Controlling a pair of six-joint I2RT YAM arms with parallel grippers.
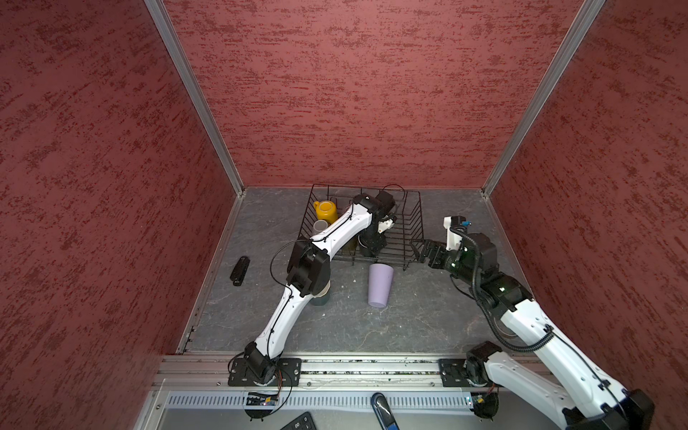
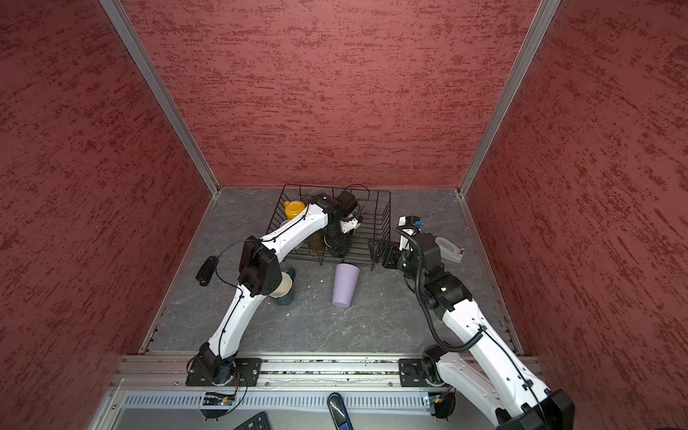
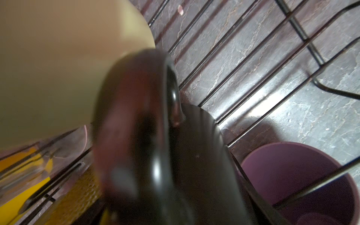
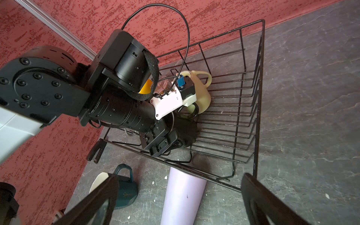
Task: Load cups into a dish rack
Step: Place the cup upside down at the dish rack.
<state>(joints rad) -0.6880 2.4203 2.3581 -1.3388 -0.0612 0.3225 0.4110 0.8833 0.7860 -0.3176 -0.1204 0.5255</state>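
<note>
Centrally, toward the back of the tabletop [image 1: 428, 316]: black wire dish rack [image 1: 407, 229], plain in both top views. Holds several cups: yellow mug [image 1: 326, 210] in the far left corner, clear glass [image 1: 320, 226] just in front of it, amber glass [image 2: 315, 241] nearer the front edge, pale green mug [image 4: 202, 91] around the middle, black mug [image 4: 186, 128] just beside that one, toward the front.

Outside the rack: lilac tumbler [image 1: 379, 284] lying on its side, mouth end tucked at the rack's front edge. Also teal mug [image 2: 286, 294] on the tabletop under the left arm's elbow, cream inside showing.

Left gripper [image 4: 171, 143]: down inside the rack, jaws right at the black mug. Cannot tell whether clamped on it or only alongside.

Right gripper [image 1: 417, 250]: near the rack's front right corner, above the tabletop, jaws wide apart.

Farther out: black oblong object [image 1: 240, 270] on the tabletop near the left wall, grey object [image 2: 448, 250] behind the right arm.
</note>
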